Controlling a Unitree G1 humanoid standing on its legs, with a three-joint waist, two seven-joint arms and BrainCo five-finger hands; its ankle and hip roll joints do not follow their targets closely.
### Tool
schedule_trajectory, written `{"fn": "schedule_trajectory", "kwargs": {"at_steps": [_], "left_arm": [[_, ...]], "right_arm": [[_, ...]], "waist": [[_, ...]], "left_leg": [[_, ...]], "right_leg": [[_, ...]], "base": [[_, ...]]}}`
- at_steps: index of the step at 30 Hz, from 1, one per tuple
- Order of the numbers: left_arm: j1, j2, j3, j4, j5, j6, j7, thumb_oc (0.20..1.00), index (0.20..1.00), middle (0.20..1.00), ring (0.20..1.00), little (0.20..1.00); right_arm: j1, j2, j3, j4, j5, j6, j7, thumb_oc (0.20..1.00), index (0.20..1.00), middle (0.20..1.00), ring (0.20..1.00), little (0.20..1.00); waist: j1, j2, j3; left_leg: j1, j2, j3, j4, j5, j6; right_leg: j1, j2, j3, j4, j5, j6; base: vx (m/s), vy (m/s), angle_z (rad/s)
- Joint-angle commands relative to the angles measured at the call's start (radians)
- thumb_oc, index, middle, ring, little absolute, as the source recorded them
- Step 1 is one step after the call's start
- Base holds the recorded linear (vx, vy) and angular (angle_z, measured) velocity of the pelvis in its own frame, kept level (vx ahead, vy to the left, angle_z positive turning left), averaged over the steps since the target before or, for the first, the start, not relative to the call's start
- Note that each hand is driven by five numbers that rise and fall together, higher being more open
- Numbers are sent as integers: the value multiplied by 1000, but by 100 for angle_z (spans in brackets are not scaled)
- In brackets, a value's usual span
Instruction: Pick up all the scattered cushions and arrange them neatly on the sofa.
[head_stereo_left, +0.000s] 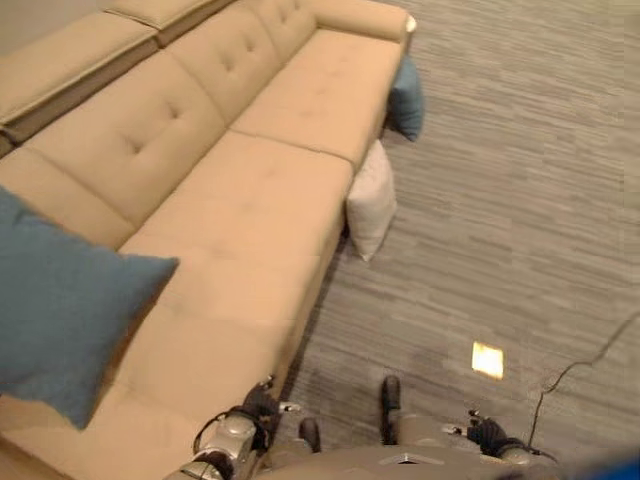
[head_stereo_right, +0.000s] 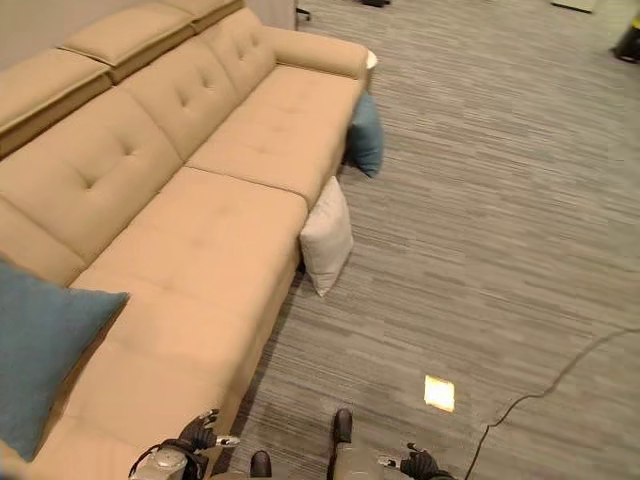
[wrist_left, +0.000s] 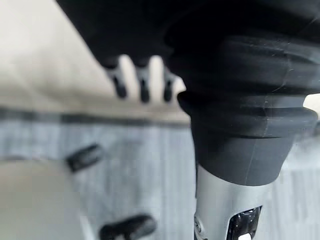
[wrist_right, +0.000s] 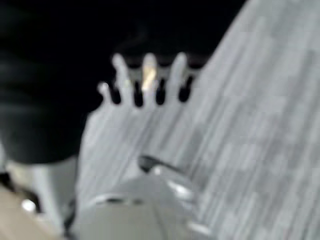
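Observation:
A long tan sofa (head_stereo_left: 250, 190) runs along the left. One blue cushion (head_stereo_left: 60, 310) lies on its near seat, propped against the backrest. On the carpet, a white cushion (head_stereo_left: 372, 200) leans against the sofa's front by the middle seat. Farther off, a second blue cushion (head_stereo_left: 406, 97) leans against the front at the far end. My left hand (head_stereo_left: 258, 403) hangs low by the sofa's near front edge, its fingers (wrist_left: 142, 75) straight and holding nothing. Over the carpet at the lower right, my right hand (head_stereo_left: 487, 432) hangs with straight fingers (wrist_right: 147, 80), also holding nothing.
Grey striped carpet (head_stereo_left: 520, 200) spreads to the right of the sofa. A small bright yellow square (head_stereo_left: 487, 359) lies on it near my right side. A dark object (head_stereo_right: 630, 40) stands at the far right edge of the room.

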Motion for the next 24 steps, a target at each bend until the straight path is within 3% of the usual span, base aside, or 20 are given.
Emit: {"fn": "schedule_trajectory", "kwargs": {"at_steps": [1, 4, 5, 7, 11, 15, 18, 20, 23, 24], "left_arm": [[-49, -4, 28, 13, 28, -18, 3, 1000, 1000, 1000, 1000, 1000], [-48, -4, 35, 15, 25, -16, -3, 1000, 1000, 1000, 1000, 1000], [-47, -7, 32, 15, 27, -13, -4, 1000, 1000, 1000, 1000, 1000], [-48, -8, 35, 20, 27, -14, 3, 1000, 1000, 1000, 1000, 1000], [-42, -34, 30, 17, 16, -20, 2, 1000, 1000, 1000, 1000, 1000], [-38, -41, 26, 9, 11, -20, 1, 1000, 1000, 1000, 1000, 1000], [-44, -46, 20, 7, -3, -20, 10, 1000, 1000, 1000, 1000, 1000], [-44, -46, 21, 2, -12, -20, 14, 1000, 1000, 1000, 1000, 1000], [-57, -53, 9, 4, -6, -19, 17, 1000, 1000, 1000, 1000, 1000], [-57, -53, 9, 4, -6, -19, 17, 1000, 1000, 1000, 1000, 1000]], "right_arm": [[-36, -36, 7, -12, 27, -16, -7, 1000, 1000, 1000, 1000, 1000], [-32, -33, 2, -5, 23, -16, -6, 1000, 1000, 1000, 1000, 1000], [-33, -34, 2, 0, 22, -14, -6, 1000, 1000, 1000, 1000, 1000], [-35, -34, 10, 0, 35, -17, -1, 1000, 1000, 1000, 1000, 1000], [-29, -57, 8, 9, 53, -23, 0, 1000, 1000, 1000, 1000, 1000], [-30, -68, 10, 16, 59, -24, 2, 1000, 1000, 1000, 1000, 1000], [-35, -73, 12, 14, 65, -24, -1, 1000, 1000, 1000, 1000, 1000], [-37, -76, 16, 19, 61, -25, 0, 1000, 1000, 1000, 1000, 1000], [-44, -74, 24, 19, 56, -27, -8, 1000, 1000, 1000, 1000, 1000], [-44, -74, 24, 19, 56, -27, -8, 1000, 1000, 1000, 1000, 1000]], "waist": [[34, 28, 24], [50, 30, 9], [60, 25, 2], [53, 13, -14], [31, 11, -20], [26, 13, -8], [49, 9, 4], [56, 6, 5], [79, 5, 14], [80, 5, 16]], "left_leg": [[0, -1, -92, 13, -6, -87], [1, 11, -45, 16, -7, -85], [-2, 14, -29, 22, -10, -90], [-10, 16, -31, 22, -3, -101], [-25, 42, 0, 135, -39, -131], [-39, 73, 3, 223, -49, -149], [-80, 51, -73, 243, -32, -155], [-106, 41, -72, 212, -28, -146], [-198, 24, -84, 154, 58, -150], [-196, 24, -83, 153, 58, -150]], "right_leg": [[50, -3, -29, 60, 2, 4], [104, -18, -90, 100, -37, 1], [129, -20, -105, 60, -36, 5], [137, 29, -36, -23, -37, -4], [186, 61, -24, -141, -14, -14], [213, 77, -9, -159, -25, -31], [223, 88, 9, -159, -37, -37], [234, 92, 16, -161, -42, -35], [269, 127, 46, -165, -65, -39], [270, 126, 47, -166, -66, -39]], "base": [[-108, 3, -87], [-62, -63, -26], [-39, -150, -19], [13, -209, -73], [32, -204, -40], [32, -134, -15], [77, -85, -42], [131, -64, -67], [213, -60, -16], [201, -60, -18]]}}
